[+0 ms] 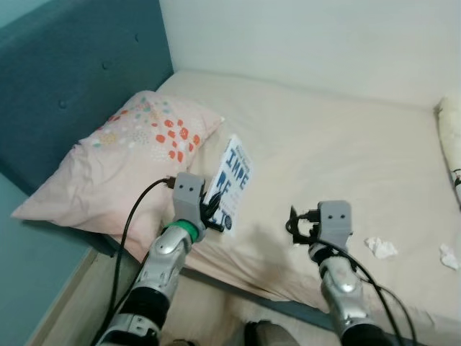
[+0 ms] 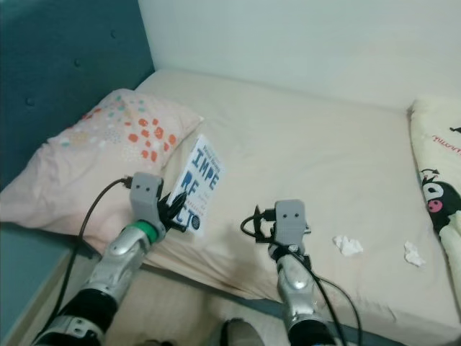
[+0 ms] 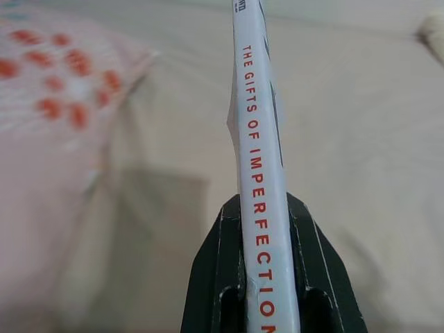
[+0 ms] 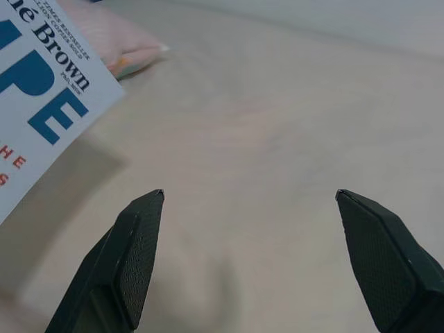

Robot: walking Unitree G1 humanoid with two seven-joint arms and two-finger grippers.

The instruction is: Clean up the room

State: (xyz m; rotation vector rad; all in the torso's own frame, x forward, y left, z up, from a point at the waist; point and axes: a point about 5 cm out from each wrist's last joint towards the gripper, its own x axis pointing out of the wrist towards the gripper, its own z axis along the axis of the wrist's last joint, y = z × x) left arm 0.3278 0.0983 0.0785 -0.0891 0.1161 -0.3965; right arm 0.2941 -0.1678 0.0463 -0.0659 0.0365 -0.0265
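The white paperback book with blue block letters on its cover (image 1: 232, 182) is clamped at its lower edge in the left gripper (image 1: 210, 209), held up on edge above the near side of the bed. In the left wrist view its white spine with red lettering (image 3: 258, 173) runs straight out between the two black fingers (image 3: 215, 277), and the jaws press against both covers. The book stands tilted just beside the pale pink pillow with red and orange dots (image 1: 130, 162), which lies against the dark teal padded headboard (image 1: 72, 79).

The right gripper (image 4: 250, 201) hovers over the bare sheet to the right of the book, jaws spread wide with nothing between them. In its wrist view a corner of the book's cover (image 4: 41, 90) reaches in beside one finger without touching it.

The bed's cream fitted sheet (image 1: 324, 151) is smooth with soft creases near the edge. Two small crumpled white tissues (image 2: 348, 246) (image 2: 413, 254) lie on it to the right of the right gripper, apart from each other. Beyond them, at the far right edge, lies a cream blanket printed with a black cartoon figure (image 2: 436, 194). A plain white wall (image 1: 310, 43) stands behind the bed, and pale wooden floor (image 1: 72, 303) shows below the mattress edge.
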